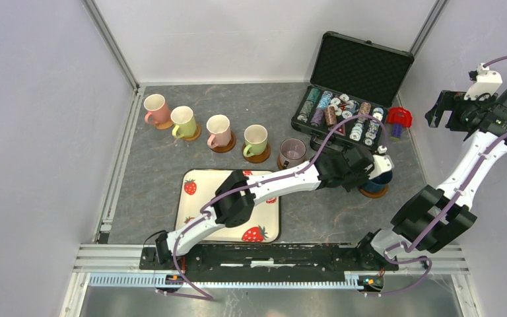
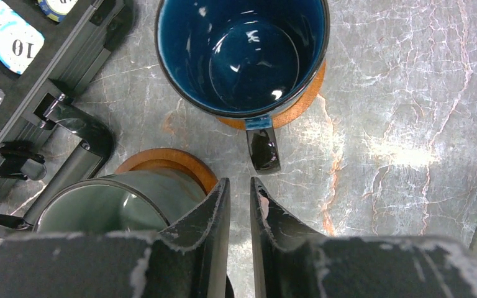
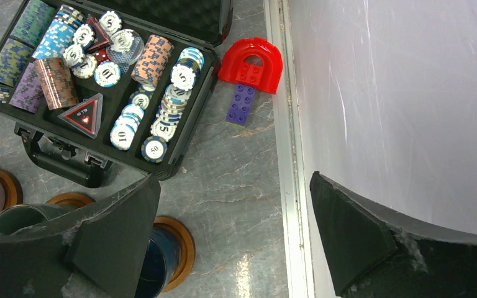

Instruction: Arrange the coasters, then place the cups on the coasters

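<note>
A: From above, where is the dark blue cup (image 1: 377, 178) found?

B: It is seen near the right edge of the marbled table (image 1: 158, 172), in front of the open poker chip case (image 1: 350, 99), and is set on an orange-brown coaster (image 1: 374, 193). A row of cups (image 1: 218, 130), begun near the far left corner, is ended by it. The left claw (image 1: 368, 166) is stretched across to it. The right claw (image 1: 443, 109) is held high by the right wall (image 1: 495, 39), well apart, so the left arm is judged the nearer.

A: What is shown from the left wrist?

B: The jaws are set almost together, with only a slit between, and nothing is held. The dark blue cup is found upright, straight ahead of the left claw, with its handle (image 2: 264, 146) pointed back at the fingertips but apart from them. A grey-green cup (image 2: 109, 208) on its own orange-brown coaster (image 2: 168, 161) is crowded against the left finger; contact cannot be told. A straight pull-back is judged safest, so that neither cup is clipped.

A: And from the right wrist?

B: The right claw is spread wide and empty above the right edge. A red arch brick (image 3: 251, 62) and a purple brick (image 3: 242, 104) are seen beside the poker chip case. The dark blue cup is glimpsed under one finger.
</note>
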`<state>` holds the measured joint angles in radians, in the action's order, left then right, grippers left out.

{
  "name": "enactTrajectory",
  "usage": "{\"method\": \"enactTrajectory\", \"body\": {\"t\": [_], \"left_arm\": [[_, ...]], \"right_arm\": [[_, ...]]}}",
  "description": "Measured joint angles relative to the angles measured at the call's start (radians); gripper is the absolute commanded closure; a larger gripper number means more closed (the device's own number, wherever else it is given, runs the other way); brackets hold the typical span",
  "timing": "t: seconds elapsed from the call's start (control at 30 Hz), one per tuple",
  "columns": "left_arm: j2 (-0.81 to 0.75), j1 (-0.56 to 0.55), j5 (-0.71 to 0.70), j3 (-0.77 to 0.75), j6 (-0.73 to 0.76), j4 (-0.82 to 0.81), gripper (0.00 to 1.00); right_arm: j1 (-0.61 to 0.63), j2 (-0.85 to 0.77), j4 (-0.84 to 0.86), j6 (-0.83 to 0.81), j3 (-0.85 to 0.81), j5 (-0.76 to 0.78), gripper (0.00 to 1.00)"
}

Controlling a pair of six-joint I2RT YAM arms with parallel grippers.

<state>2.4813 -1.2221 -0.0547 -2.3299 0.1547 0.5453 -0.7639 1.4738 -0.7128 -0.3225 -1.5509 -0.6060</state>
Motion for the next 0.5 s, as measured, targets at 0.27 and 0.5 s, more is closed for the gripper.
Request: {"method": "enactTrajectory", "body": {"t": [0.27,0.5], "left_arm": [[0.021,-0.008,-0.004,0.0,0.0,-0.001,0.71],[0.026,-0.008,-0.004,0.0,0.0,-0.001,0.7]], "right_arm": [[0.0,0.0,-0.001,-0.002,0.0,0.0,0.02],[0.0,0.0,-0.002,-0.005,0.0,0.0,0.02]]}}
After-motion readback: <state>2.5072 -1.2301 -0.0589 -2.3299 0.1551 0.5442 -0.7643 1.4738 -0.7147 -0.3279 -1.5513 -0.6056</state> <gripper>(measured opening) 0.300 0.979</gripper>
